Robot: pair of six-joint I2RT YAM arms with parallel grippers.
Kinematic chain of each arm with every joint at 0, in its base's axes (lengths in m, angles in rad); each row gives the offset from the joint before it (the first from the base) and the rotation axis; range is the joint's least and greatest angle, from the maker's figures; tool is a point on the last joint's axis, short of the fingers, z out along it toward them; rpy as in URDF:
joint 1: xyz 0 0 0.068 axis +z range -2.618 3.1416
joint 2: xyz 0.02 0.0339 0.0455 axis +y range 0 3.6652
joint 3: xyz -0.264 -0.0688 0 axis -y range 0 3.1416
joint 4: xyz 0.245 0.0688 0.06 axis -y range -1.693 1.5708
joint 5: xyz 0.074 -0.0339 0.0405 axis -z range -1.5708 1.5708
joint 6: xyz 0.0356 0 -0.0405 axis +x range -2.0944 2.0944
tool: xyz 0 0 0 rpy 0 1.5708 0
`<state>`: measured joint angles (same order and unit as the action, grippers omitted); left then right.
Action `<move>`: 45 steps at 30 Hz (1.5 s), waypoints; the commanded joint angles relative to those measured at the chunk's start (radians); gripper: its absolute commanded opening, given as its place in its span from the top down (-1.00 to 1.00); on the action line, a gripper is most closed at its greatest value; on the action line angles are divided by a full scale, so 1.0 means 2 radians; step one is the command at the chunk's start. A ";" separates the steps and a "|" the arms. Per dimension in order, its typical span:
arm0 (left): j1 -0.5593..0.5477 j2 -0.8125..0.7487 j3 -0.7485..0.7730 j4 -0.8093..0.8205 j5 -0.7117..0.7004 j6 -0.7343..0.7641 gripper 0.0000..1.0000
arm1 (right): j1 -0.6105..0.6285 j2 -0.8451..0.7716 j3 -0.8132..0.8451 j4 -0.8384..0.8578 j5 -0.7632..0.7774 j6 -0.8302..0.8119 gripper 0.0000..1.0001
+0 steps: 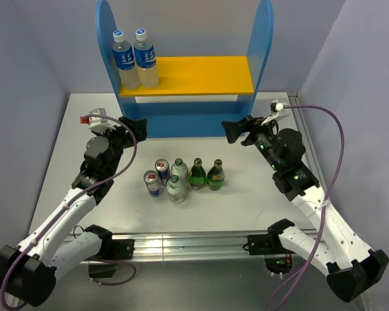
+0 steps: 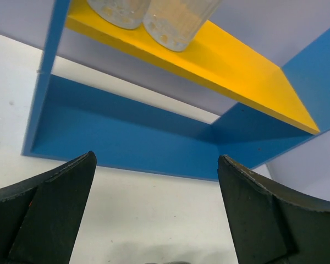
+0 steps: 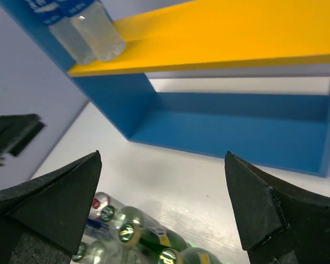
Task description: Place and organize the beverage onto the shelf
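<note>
This is a robotics lab test cell rather than a home or a shop. A white desk fills the middle of the top view, boxed in by plain pale-grey panels at the left, right and back. Along the lower edge runs an aluminium rail. A white-and-black left arm and right arm are bolted there, trailing purple cables. At upper centre stands a shelf of plain painted blue and yellow boards.

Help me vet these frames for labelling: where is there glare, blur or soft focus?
Top external: sharp, with glare on the front rail. Left wrist: shelf crisp, near fingers dark and soft. Right wrist: drinks at the bottom edge blurred, table sheen beside them.
</note>
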<state>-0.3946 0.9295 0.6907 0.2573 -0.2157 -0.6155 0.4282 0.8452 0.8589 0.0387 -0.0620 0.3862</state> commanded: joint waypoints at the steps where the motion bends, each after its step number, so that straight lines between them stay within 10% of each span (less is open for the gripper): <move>1: -0.038 -0.033 0.009 -0.033 -0.137 0.049 -0.99 | 0.009 -0.008 0.010 -0.035 0.046 -0.032 -1.00; 4: -0.099 -0.051 -0.003 -0.043 -0.207 0.085 -0.99 | 0.047 -0.018 -0.016 -0.004 0.068 -0.071 -1.00; 10: -0.152 -0.032 -0.022 -0.044 -0.252 0.117 -0.99 | 0.236 0.038 -0.038 -0.024 0.361 -0.081 -1.00; 30: -0.147 -0.018 -0.065 -0.015 -0.212 0.105 -0.99 | 0.261 0.140 -0.123 -0.008 0.410 0.087 -0.96; 45: -0.147 -0.031 -0.067 -0.020 -0.207 0.100 -0.99 | 0.261 0.166 -0.124 0.049 0.474 0.047 1.00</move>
<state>-0.6922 0.8787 0.5495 0.1989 -0.6434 -0.4088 0.9447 1.1820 0.5983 0.0837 0.8120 0.4931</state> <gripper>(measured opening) 0.994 0.477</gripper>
